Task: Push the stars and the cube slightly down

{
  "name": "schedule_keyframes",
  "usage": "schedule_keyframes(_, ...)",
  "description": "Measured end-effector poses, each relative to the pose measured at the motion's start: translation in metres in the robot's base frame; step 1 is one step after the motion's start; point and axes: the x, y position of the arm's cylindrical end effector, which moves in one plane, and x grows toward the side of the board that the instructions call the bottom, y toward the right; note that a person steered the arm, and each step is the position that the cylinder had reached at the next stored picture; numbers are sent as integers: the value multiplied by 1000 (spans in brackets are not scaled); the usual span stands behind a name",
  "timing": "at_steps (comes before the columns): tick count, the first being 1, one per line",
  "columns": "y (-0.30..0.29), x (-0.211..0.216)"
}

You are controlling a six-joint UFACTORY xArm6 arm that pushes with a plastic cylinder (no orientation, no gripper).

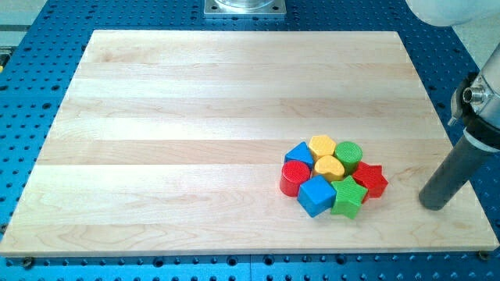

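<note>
board point(195, 133): pale wood, lying on a blue perforated table point(47, 78); every place below is given from the blue cube.
rod point(457, 168): dark, leaning in from the view's right edge; my tip point(432, 204) rests on the board well to the cube's right, clear of all blocks. It is a bare rod end with no claw, so it opens on nothing and holds nothing.
blue cube point(316, 194): at the cluster's bottom, touching its neighbours.
green star point(348, 197): just right of the cube, touching it.
red star point(369, 180): right and slightly up, past the green star.
red cylinder point(294, 176): just up-left.
yellow heart point(329, 167): directly above.
blue triangle point(298, 153): further up-left.
yellow hexagon point(321, 145): furthest up.
green cylinder point(348, 154): up-right.
</note>
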Motion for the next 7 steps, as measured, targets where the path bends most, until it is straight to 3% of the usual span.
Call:
schedule_keyframes(2, 0, -18)
schedule_keyframes(4, -54, -29)
schedule_keyframes(5, -64, 7)
schedule_keyframes(7, -74, -2)
